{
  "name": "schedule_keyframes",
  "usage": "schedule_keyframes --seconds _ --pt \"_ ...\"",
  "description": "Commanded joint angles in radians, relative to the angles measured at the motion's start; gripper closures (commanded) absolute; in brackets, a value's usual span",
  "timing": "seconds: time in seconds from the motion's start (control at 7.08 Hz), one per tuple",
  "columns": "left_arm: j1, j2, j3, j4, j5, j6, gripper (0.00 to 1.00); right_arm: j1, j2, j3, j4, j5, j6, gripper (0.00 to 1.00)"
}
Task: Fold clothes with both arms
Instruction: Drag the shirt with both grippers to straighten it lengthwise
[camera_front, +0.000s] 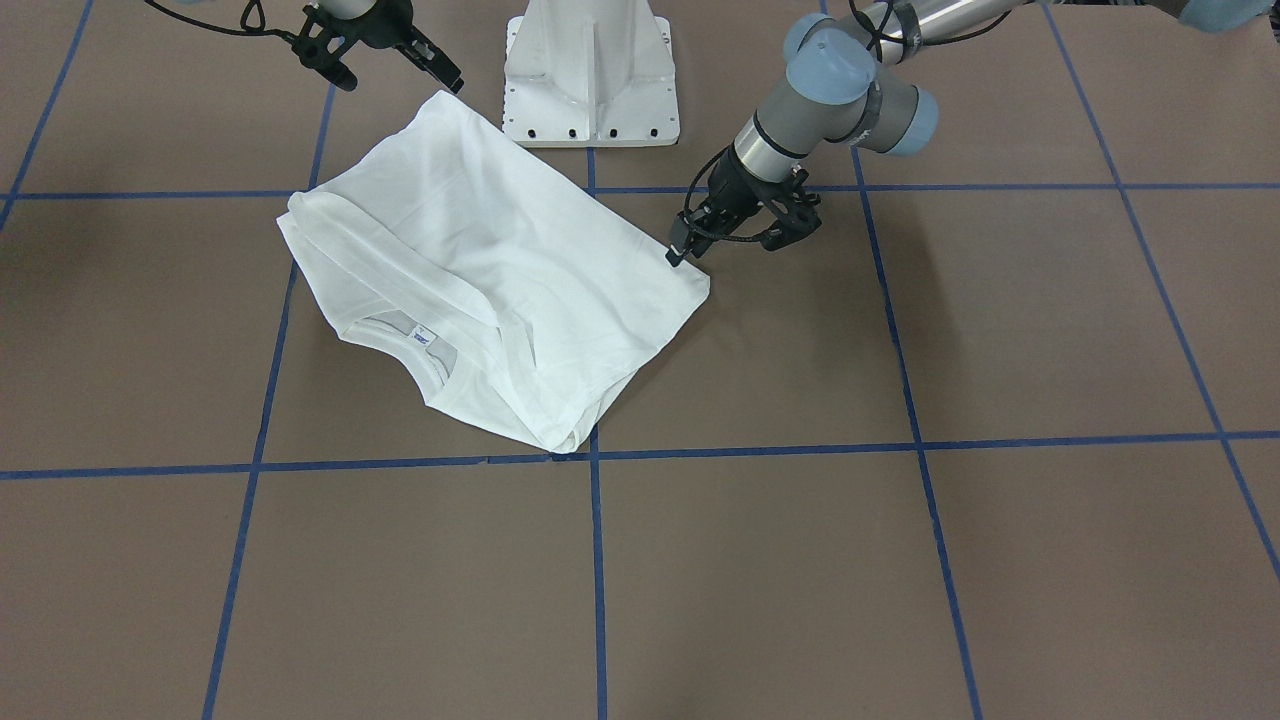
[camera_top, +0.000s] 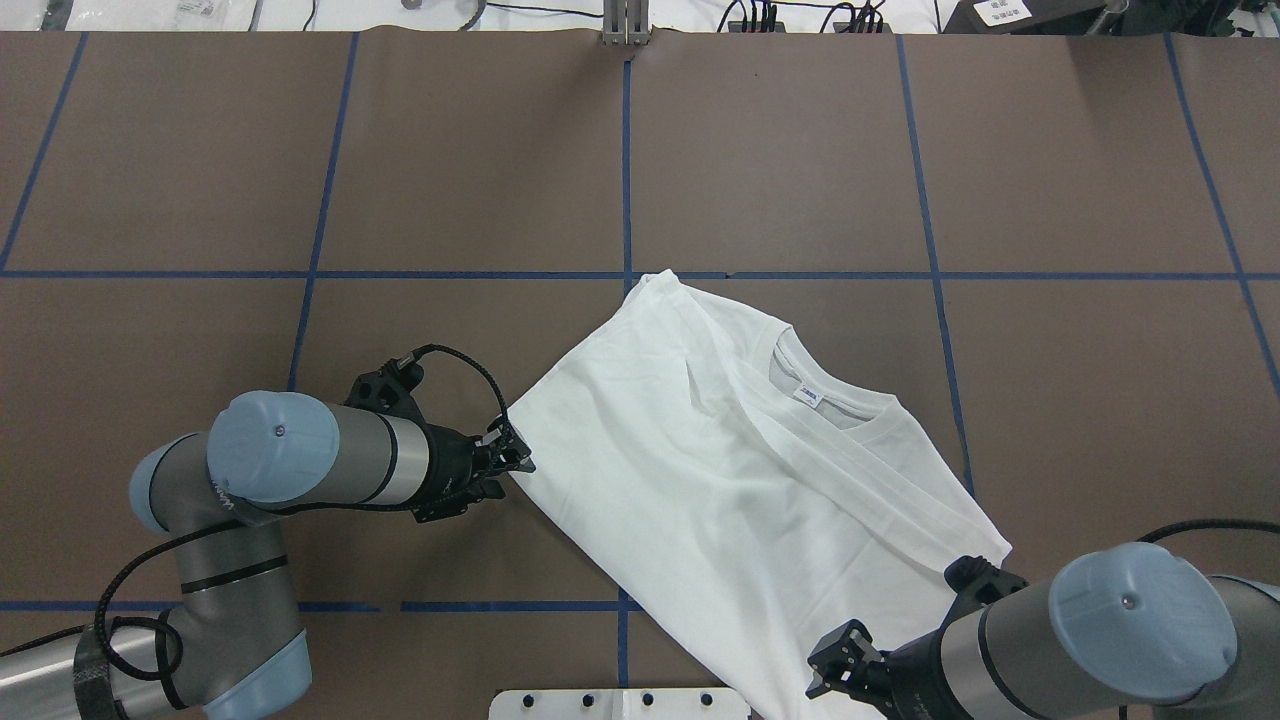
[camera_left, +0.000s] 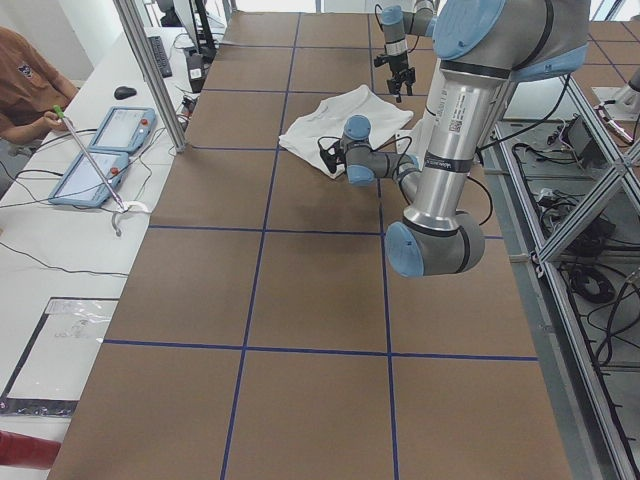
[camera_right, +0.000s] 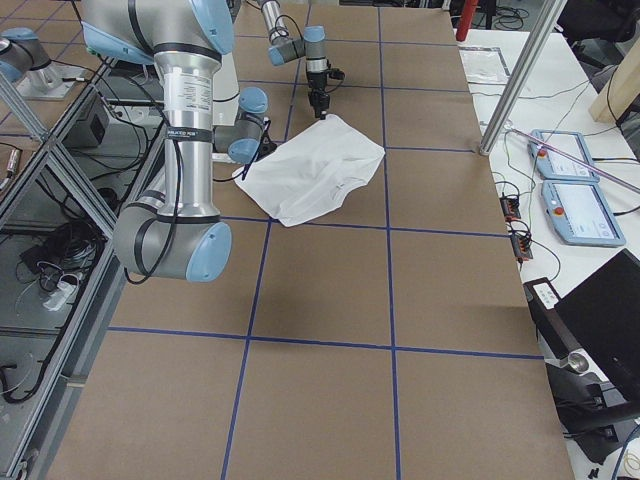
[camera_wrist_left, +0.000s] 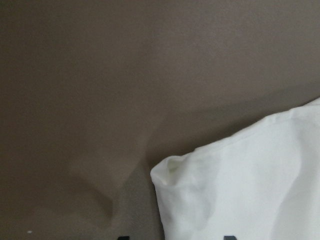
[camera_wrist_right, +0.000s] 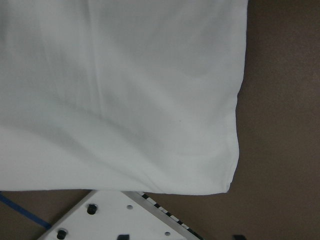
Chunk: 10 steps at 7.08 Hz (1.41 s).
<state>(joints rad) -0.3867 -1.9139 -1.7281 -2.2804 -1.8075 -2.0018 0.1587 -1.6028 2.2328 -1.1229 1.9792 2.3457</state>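
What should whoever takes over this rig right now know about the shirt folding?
Left end effector: open, at a corner of the shirt, not closed on it.
Right end effector: open, near the corner by the white base.
The shirt lies on the table, partly folded, neck label showing.
Done: seemingly a first fold. Left: further folds; the bundle looks uneven.
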Motion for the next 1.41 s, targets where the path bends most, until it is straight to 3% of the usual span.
schedule_keyframes --seconds 0.0,0.14,0.71,0.85,1.27 --pt "-0.009 -0.004 0.019 0.004 0.003 0.011 0.9 0.062 0.001 0.001 0.0 0.027 0.001 0.0" --pt "-0.03 -0.004 0.018 0.004 0.003 0.027 1.0 0.07 0.003 -0.001 0.0 0.029 0.001 0.0" --pt "-0.142 -0.007 0.028 0.004 -0.001 0.225 1.0 0.087 0.006 -0.005 0.0 0.027 0.001 0.0" --pt "-0.202 -0.048 0.073 -0.001 -0.003 0.279 1.0 0.114 0.009 -0.002 0.0 0.027 0.001 0.0" --pt "-0.352 -0.374 0.507 -0.086 -0.007 0.327 1.0 0.201 0.064 -0.041 0.002 -0.012 -0.009 0.0"
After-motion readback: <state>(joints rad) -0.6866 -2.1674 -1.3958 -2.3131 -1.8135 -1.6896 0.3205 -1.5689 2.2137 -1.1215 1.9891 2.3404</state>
